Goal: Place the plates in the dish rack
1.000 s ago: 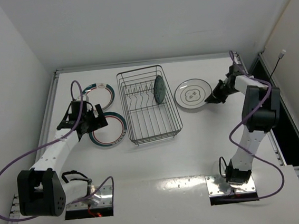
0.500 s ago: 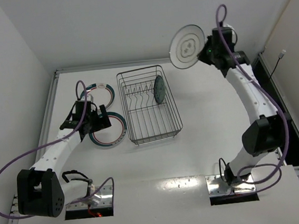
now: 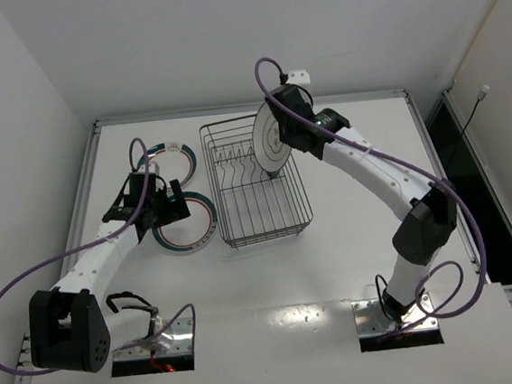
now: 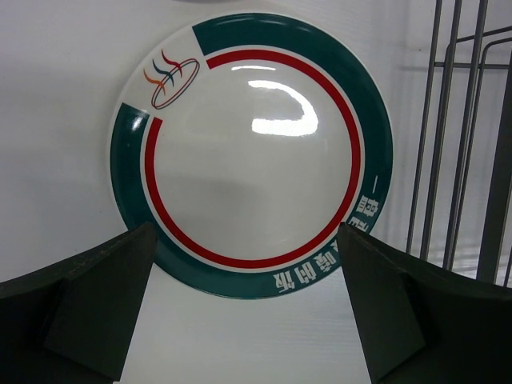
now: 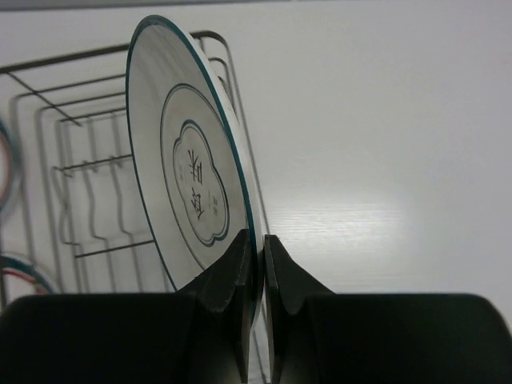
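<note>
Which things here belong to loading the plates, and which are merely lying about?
Job:
rack
white plate, held on edge in the right gripper
near banded plate
far banded plate

Not the job:
purple cables
table

On the desk (image 3: 351,237), near plate (image 3: 194,227) before far plate (image 3: 176,163), both left of the dish rack (image 3: 259,201); third plate (image 3: 269,141) above rack's rear

- Top external: high behind the table's (image 3: 351,237) near edge, looking down over all of it.
- Left wrist: close above a banded plate (image 4: 252,160), with the dish rack (image 4: 494,208) wall at right.
- Right wrist: close along its fingers (image 5: 230,284) and a white plate (image 5: 192,160); all three views share the dish rack.
</note>
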You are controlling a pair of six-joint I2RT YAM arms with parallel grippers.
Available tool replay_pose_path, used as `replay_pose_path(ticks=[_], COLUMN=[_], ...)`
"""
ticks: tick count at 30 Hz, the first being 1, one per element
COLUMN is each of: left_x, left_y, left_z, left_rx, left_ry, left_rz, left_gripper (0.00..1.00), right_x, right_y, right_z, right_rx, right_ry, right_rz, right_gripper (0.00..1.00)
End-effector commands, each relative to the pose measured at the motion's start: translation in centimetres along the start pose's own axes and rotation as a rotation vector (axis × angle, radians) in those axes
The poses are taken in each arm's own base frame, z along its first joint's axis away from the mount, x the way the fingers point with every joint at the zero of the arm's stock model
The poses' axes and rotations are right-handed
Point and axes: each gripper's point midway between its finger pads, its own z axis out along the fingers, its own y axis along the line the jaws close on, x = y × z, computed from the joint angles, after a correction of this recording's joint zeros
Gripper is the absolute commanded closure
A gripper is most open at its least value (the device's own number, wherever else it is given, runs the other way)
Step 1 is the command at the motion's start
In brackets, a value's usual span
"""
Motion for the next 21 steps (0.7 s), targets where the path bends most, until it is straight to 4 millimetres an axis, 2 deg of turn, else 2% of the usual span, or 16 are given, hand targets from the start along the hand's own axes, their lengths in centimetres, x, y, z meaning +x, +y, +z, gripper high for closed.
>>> replay_pose_path(ticks=[1, 4, 14, 16, 18, 19, 21], left_x=[-0.4, -0.4, -0.3, -0.1, -0.1, -0.1, -0.1], left_y=[0.0, 0.0, 0.2, 0.3, 0.3, 0.3, 0.3], left_z=[0.0, 0.0, 0.0, 0.1, 0.1, 0.1, 0.1], left_rx=[-0.003, -0.003, -0.015, -0.018, -0.018, -0.018, -0.018], left_ry=[-0.019, -0.019, -0.014, -0.005, -0.005, -0.005, -0.005], left_rz=[0.017, 0.017, 0.017, 0.018, 0.018, 0.018, 0.018], left_gripper=[0.06, 0.06, 0.06, 0.06, 0.06, 0.06, 0.06], right_x=[-3.1, -2.6, -2.7, -2.0, -0.8, 1.1, 2.7], right_y=[-1.7, -1.5, 1.8, 2.7, 4.3, 4.5, 5.4], right_z=[-0.1, 1.4, 4.4, 5.4, 5.4, 6.2, 6.3], right_rx=[0.143, 0.184, 0.185, 0.181, 0.166, 0.188, 0.176], right_ry=[-0.108, -0.093, -0.098, -0.084, -0.057, -0.009, 0.024], right_rz=[0.008, -0.045, -0.16, -0.219, -0.276, -0.331, -0.346], right_gripper=[1.0, 1.0, 1.0, 1.0, 1.0, 1.0, 1.0])
